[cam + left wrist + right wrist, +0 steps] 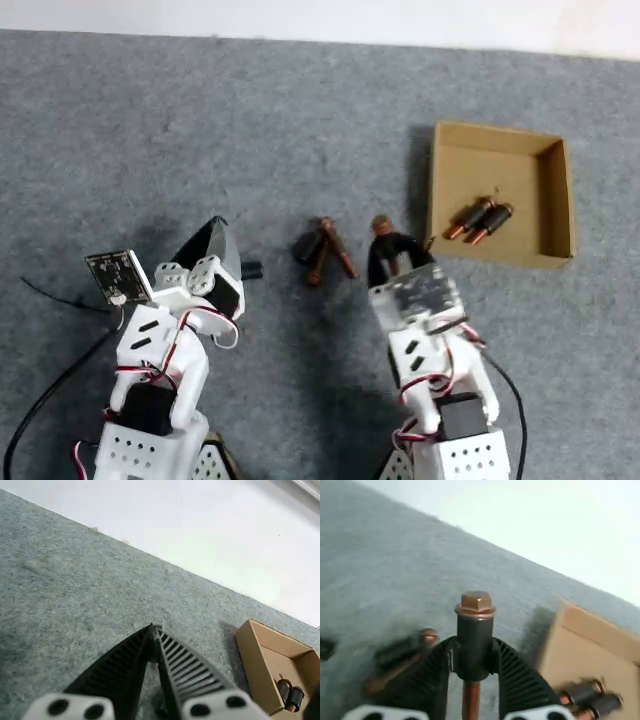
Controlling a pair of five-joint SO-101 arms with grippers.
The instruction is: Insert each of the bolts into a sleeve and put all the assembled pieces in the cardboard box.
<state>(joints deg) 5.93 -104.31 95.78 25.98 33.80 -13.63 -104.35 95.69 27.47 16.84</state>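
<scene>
Holding a sleeve (475,630) with a bolt (476,602) seated in it, the right gripper (474,651) is clamped on the sleeve's sides. The hex head stands clear past the fingertips, and the copper shank shows between the fingers behind the sleeve. In the high view this gripper sits near the middle of the table (150,130), just off the box's near left corner and apart from it.

Box (440,185): open cardboard, toward the table's right edge and well back from the far edge. Two assembled pieces (478,220) lie side by side on its floor, touching, near its front wall.

Pile (322,250): loose parts at mid-table, between the two grippers. It is two copper bolts crossed, with a dark sleeve against them. Cannot tell whether either bolt is seated in that sleeve.

Lone sleeve (250,270): short and black, lying on the table just beside the left gripper, on the pile's side of it.

Left gripper (153,631): fingers pressed together at the tips, nothing between them. It is over bare table, left of the pile.
</scene>
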